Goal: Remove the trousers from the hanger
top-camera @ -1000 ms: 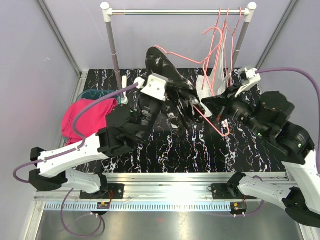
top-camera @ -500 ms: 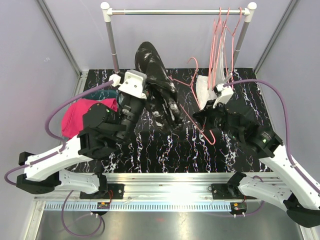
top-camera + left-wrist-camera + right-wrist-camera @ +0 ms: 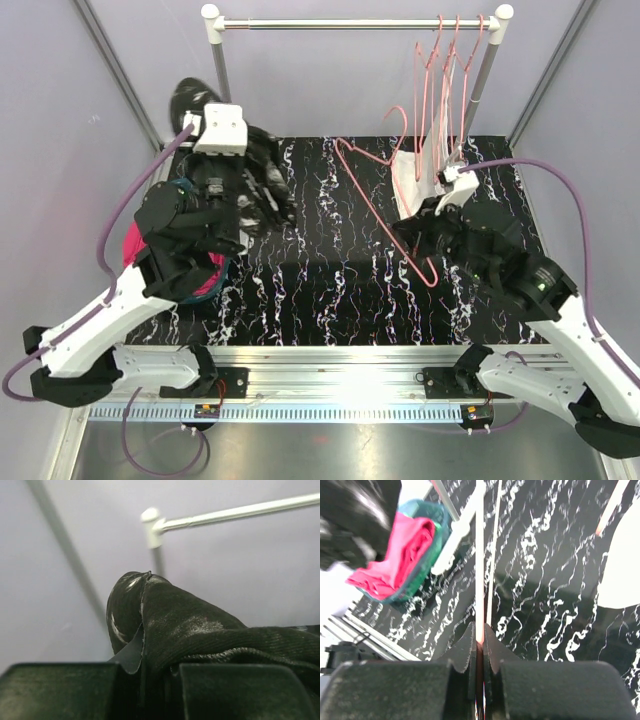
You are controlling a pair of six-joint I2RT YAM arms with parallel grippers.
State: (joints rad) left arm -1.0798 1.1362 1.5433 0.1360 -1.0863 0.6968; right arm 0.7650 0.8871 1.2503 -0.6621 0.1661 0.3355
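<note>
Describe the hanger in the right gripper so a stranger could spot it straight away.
Find the clothes rail at the back; pink hangers hang at its right end. Nearby, one bare pink wire hanger slants over the black marbled table. Unlike the rest, it is off the rail, pinched in the right gripper.

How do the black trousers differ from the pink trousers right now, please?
The black trousers are dark with a sheen, the pink trousers bright and matte. The black trousers are held up in the shut left gripper; the pink trousers lie folded in the green basket. Both are off the hanger.
</note>
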